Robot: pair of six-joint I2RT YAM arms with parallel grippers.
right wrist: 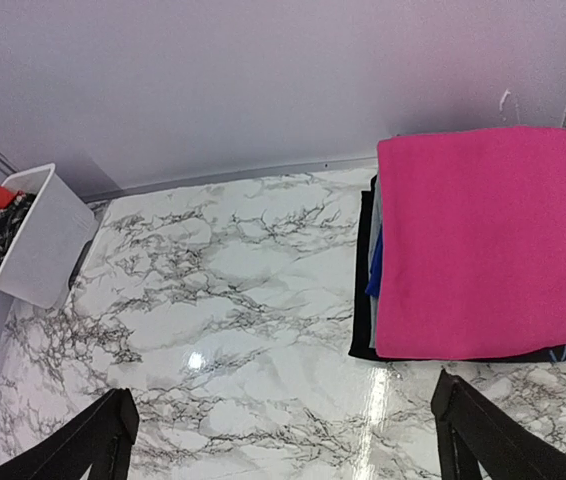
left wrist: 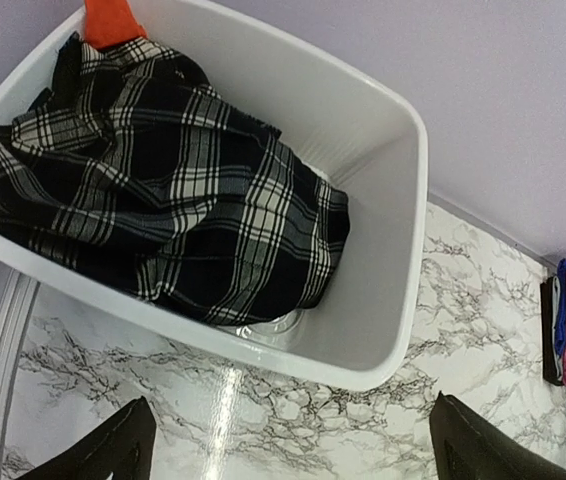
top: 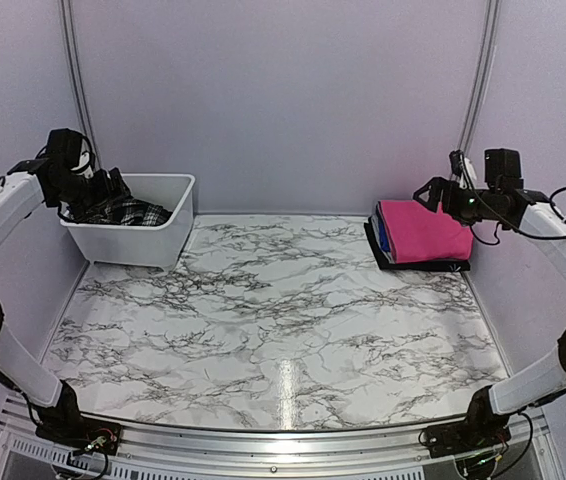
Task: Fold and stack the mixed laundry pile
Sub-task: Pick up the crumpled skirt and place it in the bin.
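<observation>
the plaid shirt (left wrist: 163, 190) was bunched up in a heap inside the white bin (left wrist: 383, 250), filling most of the bin's floor and riding up one long wall. the orange t-shirt (left wrist: 110, 20) was in there too, but i could only see a small corner of it poking up at the end of the bin, touching the plaid cloth. the rest of it was hidden, so i couldn't tell how it lay. neither garment looked folded.

the bin itself sat on the marble-patterned counter (top: 283, 320) at the far left corner, close to the back wall.

the left claw (left wrist: 293, 450) hung up over the bin's left side in the top view. on its wrist cam the two dark fingers (left wrist: 113, 445) were spread wide at the bottom of the frame, clear of the cloth, with just counter showing between them.

over on the far right of the counter, well apart from the bin, was a folded pink garment (right wrist: 483, 240) lying flat on top of a small stack. i could make out blue, grey and black edges under it, but not what those pieces were.

the right claw (right wrist: 283, 440) was raised near that stack, at its right side in the top view. its wrist cam showed the fingers apart too, not touching the pink cloth, with bare counter between them.

the middle of the counter caught a bright glare from the light.
</observation>
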